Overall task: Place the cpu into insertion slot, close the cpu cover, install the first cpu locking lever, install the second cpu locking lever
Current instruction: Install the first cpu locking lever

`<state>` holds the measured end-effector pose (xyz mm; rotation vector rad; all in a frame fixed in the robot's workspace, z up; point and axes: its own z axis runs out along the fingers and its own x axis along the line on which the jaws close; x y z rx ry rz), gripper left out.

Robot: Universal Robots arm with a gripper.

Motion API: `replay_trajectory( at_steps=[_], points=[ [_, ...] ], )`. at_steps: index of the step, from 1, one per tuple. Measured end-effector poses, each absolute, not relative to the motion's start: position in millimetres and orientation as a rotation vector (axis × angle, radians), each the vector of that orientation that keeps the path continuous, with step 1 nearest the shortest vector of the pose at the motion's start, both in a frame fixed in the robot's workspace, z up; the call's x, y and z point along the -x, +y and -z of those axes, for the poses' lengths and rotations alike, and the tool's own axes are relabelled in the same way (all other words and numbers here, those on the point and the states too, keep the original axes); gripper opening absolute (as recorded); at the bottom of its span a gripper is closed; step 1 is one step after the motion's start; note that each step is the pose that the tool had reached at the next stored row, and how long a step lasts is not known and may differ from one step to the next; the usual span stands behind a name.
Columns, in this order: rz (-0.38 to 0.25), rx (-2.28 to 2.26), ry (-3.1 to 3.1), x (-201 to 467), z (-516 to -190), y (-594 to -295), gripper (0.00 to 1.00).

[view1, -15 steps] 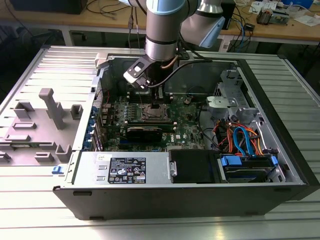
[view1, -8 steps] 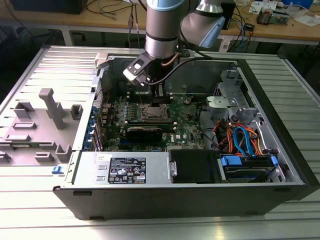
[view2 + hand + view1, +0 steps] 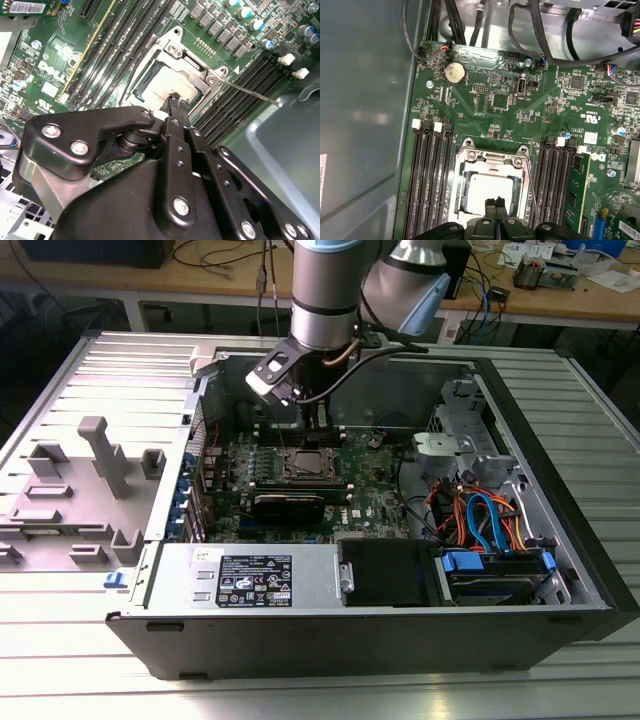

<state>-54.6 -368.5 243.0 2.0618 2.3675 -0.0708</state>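
Silver-grey metal is facing up: the cpu (image 3: 487,192) is lying flat in the insertion slot (image 3: 462,150), with the cpu cover (image 3: 519,187) framing it. My claw (image 3: 496,204) is hovering over it, pinched narrow and empty. I am judging the chip light, stiff and fragile, best held by its edges.

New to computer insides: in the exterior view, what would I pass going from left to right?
Grey plastic blocks → insertion slot → silver bracket → orange and blue cables.
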Motion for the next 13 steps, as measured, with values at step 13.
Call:
replay_trajectory(
  at_steps=[13],
  points=[
    [0.069,-2.065,2.371,55,-262,-369,0.11]
  ],
)
